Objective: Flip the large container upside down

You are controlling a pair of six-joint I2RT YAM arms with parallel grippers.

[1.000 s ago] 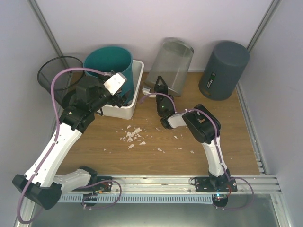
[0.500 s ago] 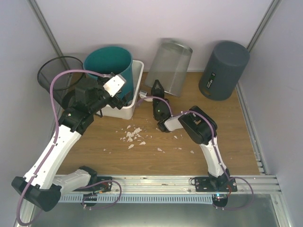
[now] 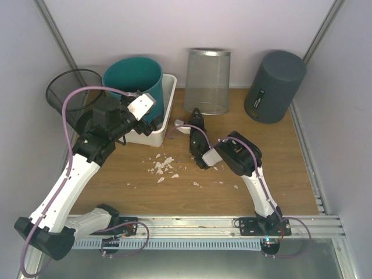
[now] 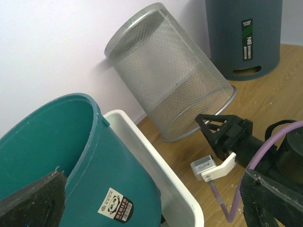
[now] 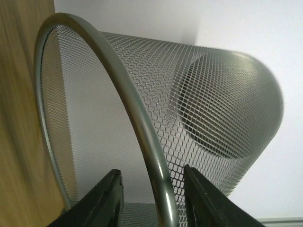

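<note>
The large silver mesh bin (image 3: 208, 81) leans back against the wall at the back centre, its near rim still raised off the wooden table. It also shows in the left wrist view (image 4: 170, 90) and fills the right wrist view (image 5: 189, 118). My right gripper (image 3: 195, 118) is low at the bin's near left rim. In the right wrist view the gripper (image 5: 152, 187) is open, and the rim (image 5: 137, 123) runs between the fingers with a gap on each side. My left gripper (image 3: 150, 119) is open at the teal bucket (image 3: 135, 78), its fingers (image 4: 33, 198) wide apart.
The teal bucket (image 4: 57, 161) leans inside a white tub (image 3: 167, 113) at back left. A black mesh bin (image 3: 72, 93) stands at far left and a dark grey bin (image 3: 274, 86) at back right. White crumbs (image 3: 165, 165) lie mid-table.
The silver mesh bin lost its sideways tilt but still leans back against the wall. My right gripper dropped and drew back toward the near side. The left arm barely moved.
</note>
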